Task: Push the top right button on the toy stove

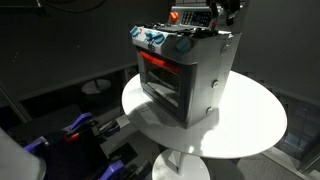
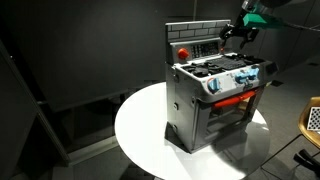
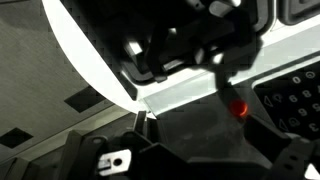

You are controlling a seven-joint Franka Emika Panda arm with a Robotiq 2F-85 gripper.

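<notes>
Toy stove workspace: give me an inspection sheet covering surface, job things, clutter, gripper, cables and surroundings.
Surface: round white table, carrying the stove.
Job's things: silver-grey boxy toy stove, upright, oven window glowing red, grey back panel.
Clutter: nothing seen.
Gripper: black gripper by the back panel's upper corner; open.
Cables: one running off the robot arm.
Surroundings: dark walls; blue objects low beside the table, unclear.
</notes>
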